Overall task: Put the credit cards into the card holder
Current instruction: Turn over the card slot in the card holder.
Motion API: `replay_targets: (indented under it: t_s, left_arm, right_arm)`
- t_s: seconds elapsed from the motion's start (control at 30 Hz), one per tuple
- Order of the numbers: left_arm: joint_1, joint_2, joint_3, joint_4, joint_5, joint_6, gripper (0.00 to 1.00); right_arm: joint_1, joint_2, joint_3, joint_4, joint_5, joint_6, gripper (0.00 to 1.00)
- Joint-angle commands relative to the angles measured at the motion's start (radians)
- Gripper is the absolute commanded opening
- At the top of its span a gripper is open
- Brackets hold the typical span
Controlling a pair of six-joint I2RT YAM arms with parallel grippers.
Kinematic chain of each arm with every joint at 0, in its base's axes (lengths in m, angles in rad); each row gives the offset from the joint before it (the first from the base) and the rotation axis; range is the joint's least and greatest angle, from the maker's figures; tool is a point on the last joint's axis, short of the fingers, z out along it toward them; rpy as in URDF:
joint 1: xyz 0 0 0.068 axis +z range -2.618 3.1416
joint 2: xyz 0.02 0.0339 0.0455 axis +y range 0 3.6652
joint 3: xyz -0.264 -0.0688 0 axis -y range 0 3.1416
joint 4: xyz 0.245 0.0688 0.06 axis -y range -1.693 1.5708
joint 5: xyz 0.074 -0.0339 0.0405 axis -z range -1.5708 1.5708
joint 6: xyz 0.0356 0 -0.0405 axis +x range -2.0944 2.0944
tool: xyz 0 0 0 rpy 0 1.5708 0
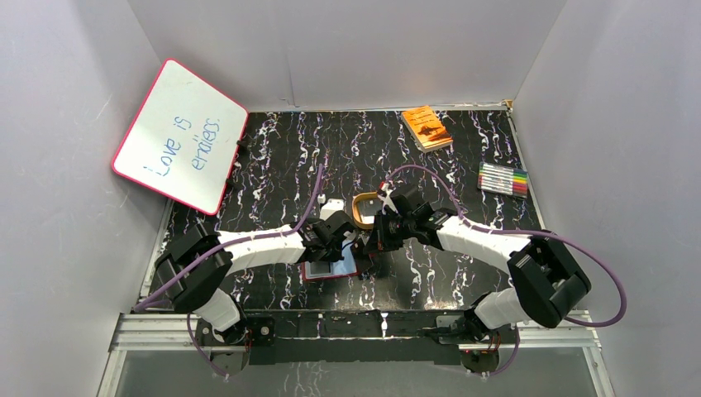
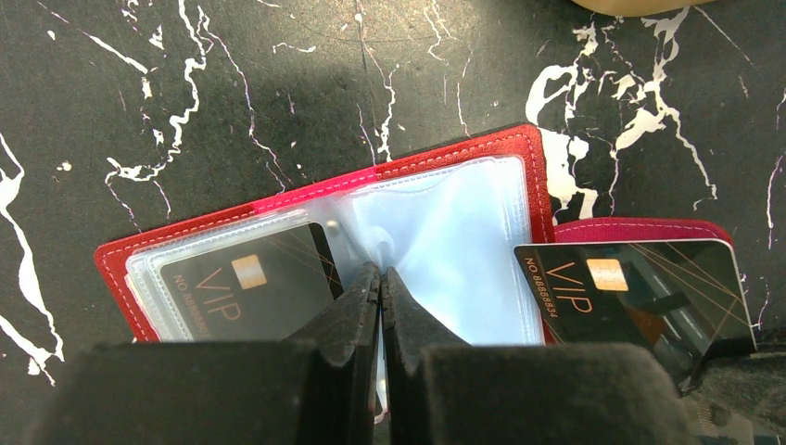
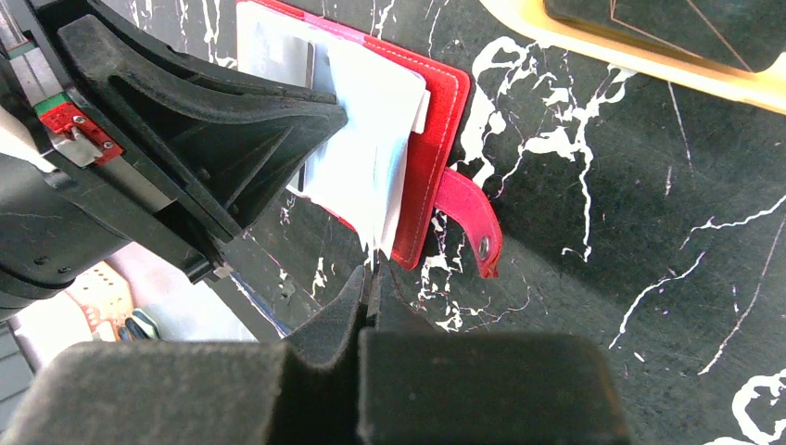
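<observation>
You have the black marbled table (image 1: 273,157) under both arms, with the whiteboard (image 1: 180,136) leaning at its far left corner. The orange book (image 1: 427,127) lies at the far edge and the marker pack (image 1: 503,179) sits near the right wall, both well apart from the work. The gold tray (image 1: 357,212) is at mid-table just beyond the wrists, and one dark tray card (image 3: 667,23) lies in it.

The card holder (image 2: 500,148) lies open and flat on the table just near of the tray, with its clear sleeves fanned upward. Your left gripper (image 2: 381,278) has its fingers pressed together on the edge of one clear sleeve and holds it raised from the holder.

A black sleeved card (image 2: 246,283) (the letters VIP show on it) already sits in the left-hand pocket. A free card (image 2: 640,292) with the same print hangs just beside the holder's right edge, over the snap tab (image 3: 468,218). Your right gripper (image 3: 371,278) is closed, and the card's lower corner runs into its dark fingers, so it appears to be pinching that card. The tab lies folded out on the table, its small metal stud (image 3: 484,245) facing up.
</observation>
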Motion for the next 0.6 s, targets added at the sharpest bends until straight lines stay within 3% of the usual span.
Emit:
replay_targets:
  t_s: [0.0,0.57]
  left_arm:
    - [-0.008,0.024,-0.047,-0.081,0.035,-0.006,0.0]
    - [-0.008,0.018,-0.052,-0.079,0.037,-0.012,0.0]
  right_arm:
    - [0.004,0.001,0.011,0.01,-0.011,-0.008,0.0]
    - [0.003,0.025,-0.011,0.02,-0.016,0.005,0.0]
